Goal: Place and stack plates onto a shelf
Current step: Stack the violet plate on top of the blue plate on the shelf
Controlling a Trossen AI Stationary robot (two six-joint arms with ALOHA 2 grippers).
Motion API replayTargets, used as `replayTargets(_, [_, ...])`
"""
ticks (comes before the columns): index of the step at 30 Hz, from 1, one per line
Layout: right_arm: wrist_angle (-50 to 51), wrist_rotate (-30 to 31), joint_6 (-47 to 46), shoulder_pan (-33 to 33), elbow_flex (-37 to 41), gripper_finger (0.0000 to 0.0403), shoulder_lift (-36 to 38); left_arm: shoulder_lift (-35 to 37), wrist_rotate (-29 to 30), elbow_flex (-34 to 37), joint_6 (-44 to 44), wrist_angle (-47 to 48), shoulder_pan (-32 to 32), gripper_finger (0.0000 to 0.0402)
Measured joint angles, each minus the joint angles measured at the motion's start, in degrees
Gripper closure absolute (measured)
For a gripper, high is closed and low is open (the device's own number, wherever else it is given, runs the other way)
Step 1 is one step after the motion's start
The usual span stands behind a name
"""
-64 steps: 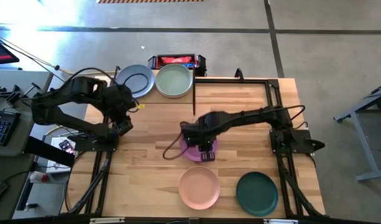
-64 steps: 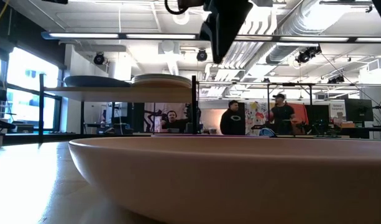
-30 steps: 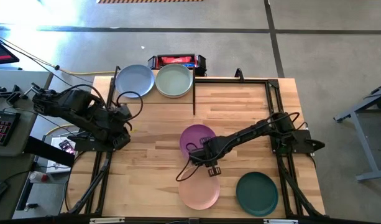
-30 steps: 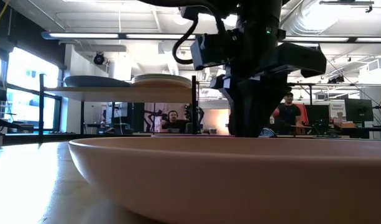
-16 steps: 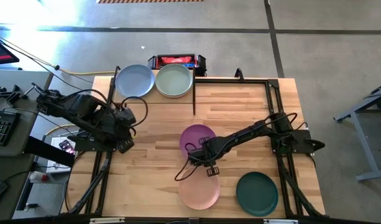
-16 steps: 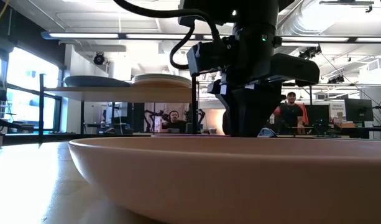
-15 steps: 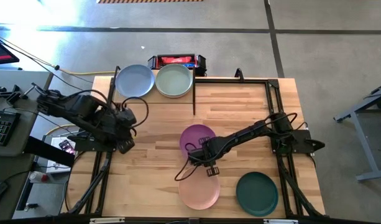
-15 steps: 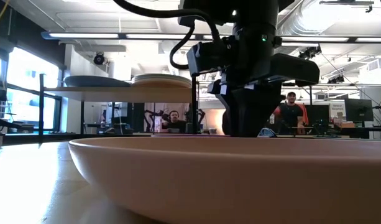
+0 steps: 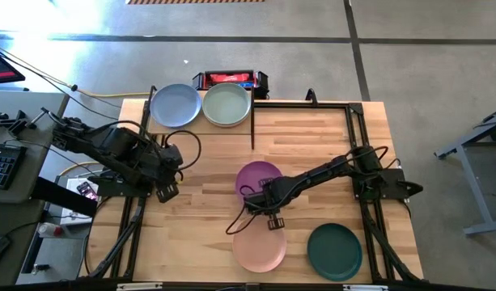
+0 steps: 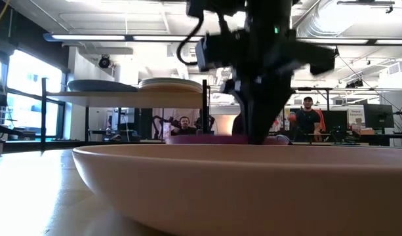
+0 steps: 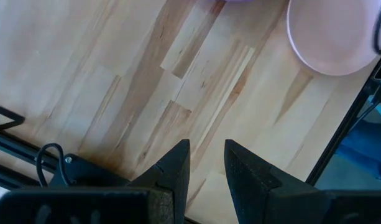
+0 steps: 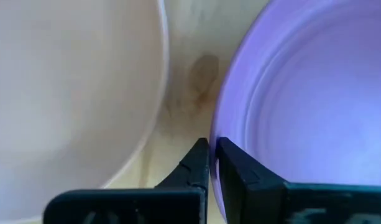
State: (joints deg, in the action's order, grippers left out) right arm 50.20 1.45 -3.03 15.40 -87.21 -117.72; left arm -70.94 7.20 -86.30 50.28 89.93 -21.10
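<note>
A purple plate lies mid-table, and my right gripper is shut on its near rim. Just nearer lies a pink plate, which fills the foreground of the low view. A dark teal plate lies near the table's front right. At the far left, a blue plate and a sage green plate rest on the shelf. My left gripper hangs open over bare wood near the table's left edge, with nothing between its fingers. My right gripper pinches the purple plate's near rim between its two fingers, one finger on the inside of the rim and one outside. The fingers come from above, pointing down. The pink plate lies just beside the outer finger.
A thin black post stands at the shelf's right end. A red and black box sits beyond the table's far edge. Bare wood lies at the table's far right and near left. People stand in the room behind.
My right gripper has shut on the purple plate's near rim after moving down. A purple edge now shows beside its fingers in the low view. My left gripper has moved a little toward the table's near edge and sunk slightly, still open.
</note>
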Motion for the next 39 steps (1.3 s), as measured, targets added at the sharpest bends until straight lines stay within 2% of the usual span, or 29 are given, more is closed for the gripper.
replayTargets(7, [6.7, -0.2, 1.0, 0.8, -8.0, 0.0403, 0.8, 0.0, 0.6, 0.0, -0.8, 0.1, 0.0, 0.0312])
replayTargets(21, [16.7, 3.3, 4.6, 2.0, -27.1, 0.0403, 0.8, 0.0, 6.4, 0.0, -16.8, 0.1, 0.1, 0.0312])
replayTargets(25, [18.1, 4.6, 6.3, 2.0, -30.3, 0.0403, 0.9, 0.0, 8.2, 0.0, -18.8, 0.1, 0.1, 0.0312])
replayTargets(29, [19.2, 4.5, 8.3, 1.3, -32.8, 0.0403, 0.9, 0.0, 8.2, 0.0, -24.4, 0.1, 0.1, 0.031])
replayTargets(35, [19.5, 4.6, 10.1, -0.5, -35.3, 0.0403, 0.9, 0.0, 8.4, 0.0, -27.6, 0.1, 1.0, 0.0288])
replayTargets(39, [19.5, 4.5, 12.8, -1.7, -36.5, 0.0403, 0.9, 0.0, 9.4, 0.0, -37.7, -0.1, 1.7, 0.0268])
